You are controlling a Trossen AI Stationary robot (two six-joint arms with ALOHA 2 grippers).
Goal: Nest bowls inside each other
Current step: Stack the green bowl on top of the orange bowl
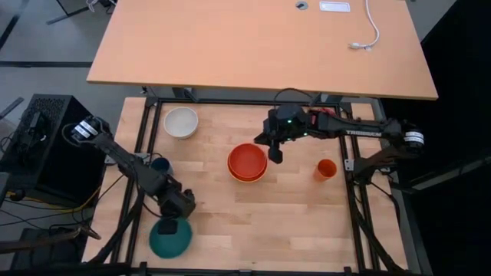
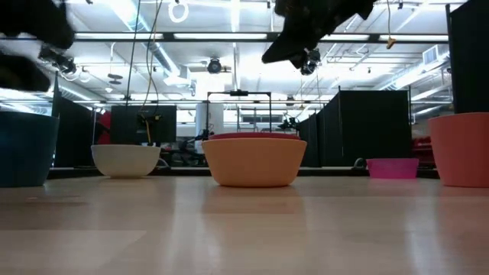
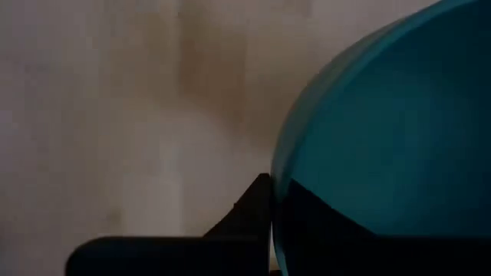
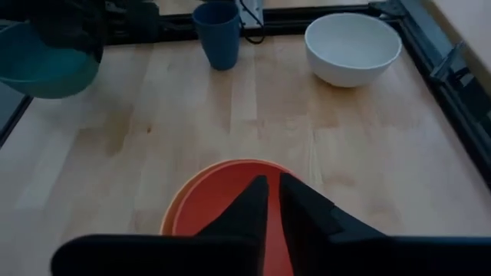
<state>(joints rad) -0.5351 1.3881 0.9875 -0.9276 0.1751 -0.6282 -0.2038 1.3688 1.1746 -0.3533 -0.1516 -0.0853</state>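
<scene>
Left gripper (image 1: 175, 213) is seen from above clamped on the rim of the teal bowl (image 1: 169, 238), well away from the red bowl (image 1: 248, 159) toward the table's near left corner. Right gripper (image 1: 275, 156) hangs just beside the red bowl on its right; whether its fingers are fully shut cannot be told here. The red bowl is already seated in the orange bowl (image 1: 247, 178), so one nesting is judged done. The white bowl (image 1: 181, 122) is set apart, up and left of the red bowl. The orange cup (image 1: 326, 169) and blue cup (image 1: 160, 164) are left out.

At table height, the red rim is seen just above the orange bowl's lip, the white bowl to its left, and the magenta bowl (image 2: 393, 167) to its right.

From the left wrist, the teal bowl's wall is shown pinched by that arm's finger (image 3: 253, 211).

From the right wrist, the fingers (image 4: 257, 201) are drawn nearly together above the red bowl, with nothing held between them.

Teal, white and magenta are judged to remain.
</scene>
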